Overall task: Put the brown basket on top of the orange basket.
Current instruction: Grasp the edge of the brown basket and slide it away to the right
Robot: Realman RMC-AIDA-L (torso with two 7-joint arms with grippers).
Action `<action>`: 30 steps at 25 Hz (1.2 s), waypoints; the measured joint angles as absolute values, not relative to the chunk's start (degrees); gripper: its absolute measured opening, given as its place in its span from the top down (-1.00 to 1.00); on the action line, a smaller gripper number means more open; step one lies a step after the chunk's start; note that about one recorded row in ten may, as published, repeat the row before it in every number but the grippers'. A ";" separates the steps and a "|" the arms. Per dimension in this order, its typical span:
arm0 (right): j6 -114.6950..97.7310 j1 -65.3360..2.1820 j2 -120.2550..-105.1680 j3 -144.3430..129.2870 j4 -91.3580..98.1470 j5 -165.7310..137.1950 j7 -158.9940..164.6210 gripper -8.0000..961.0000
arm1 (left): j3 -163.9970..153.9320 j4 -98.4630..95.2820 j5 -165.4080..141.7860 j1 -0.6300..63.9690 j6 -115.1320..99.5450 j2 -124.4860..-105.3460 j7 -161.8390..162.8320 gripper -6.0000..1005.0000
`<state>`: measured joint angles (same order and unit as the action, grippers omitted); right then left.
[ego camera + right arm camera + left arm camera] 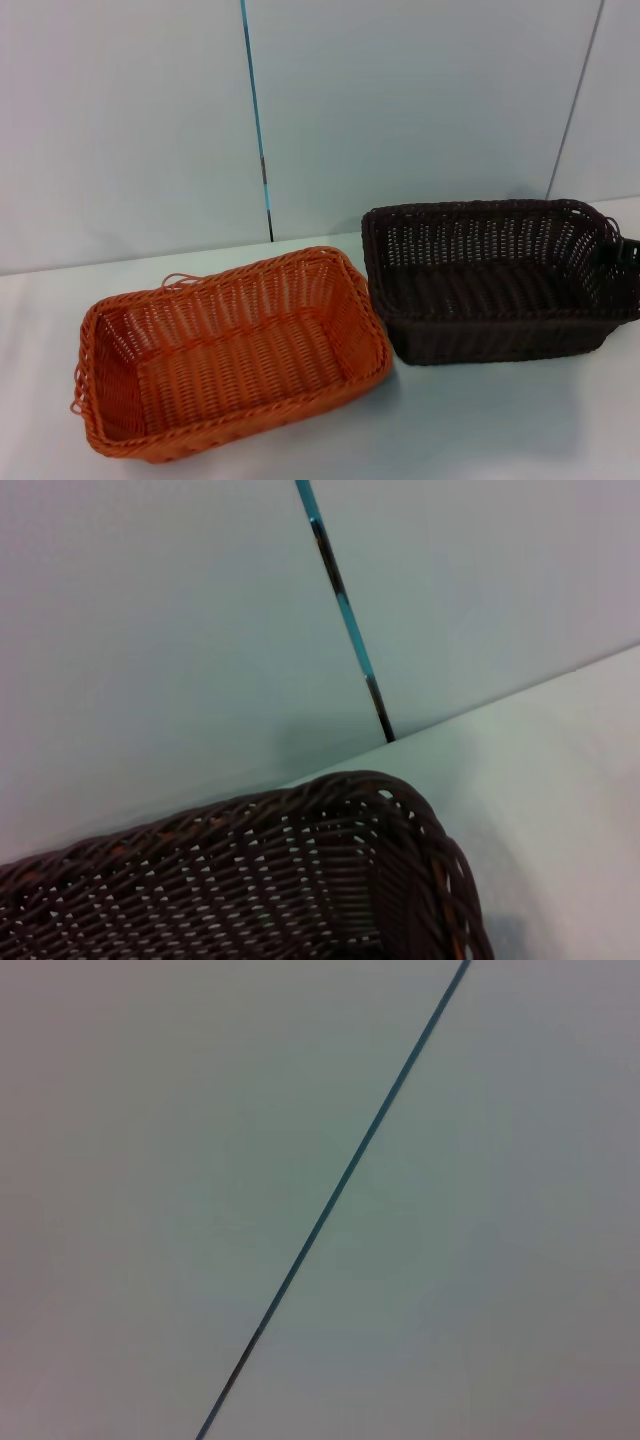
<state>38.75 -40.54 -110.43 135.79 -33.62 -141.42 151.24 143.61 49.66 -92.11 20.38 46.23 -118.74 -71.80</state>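
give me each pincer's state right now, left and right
Left pincer: not in view; its wrist camera shows only the wall.
Right pincer: at the right end of the brown basket; open or closed cannot be told.

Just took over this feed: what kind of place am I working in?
Probably a lab test bench, not a home: bare white table, plain white wall panels with a seam, only the orange basket and brown basket. Right gripper at the brown basket's end.
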 joint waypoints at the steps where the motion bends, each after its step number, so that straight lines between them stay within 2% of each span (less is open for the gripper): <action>1: 38.73 -40.50 -110.47 135.79 -33.60 -141.42 151.24 0.05 | 143.61 49.66 -92.11 20.38 46.23 -118.74 -71.80 -0.59; 10: 38.60 -40.28 -110.55 135.79 -33.48 -141.41 151.22 0.14 | 143.61 49.84 -92.11 20.21 46.23 -118.74 -71.80 -0.59; 15: 37.85 -40.05 -110.87 135.79 -33.48 -141.40 151.09 0.56 | 143.61 49.84 -92.11 19.93 46.23 -118.74 -71.80 -0.59; 30: 36.71 -39.81 -111.18 135.61 -33.49 -141.47 150.31 0.58 | 144.23 49.92 -92.11 19.51 46.69 -118.92 -71.77 -0.59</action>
<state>36.71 -39.81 -111.18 135.61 -33.49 -141.47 150.31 144.23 49.92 -92.11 19.51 46.69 -118.92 -71.77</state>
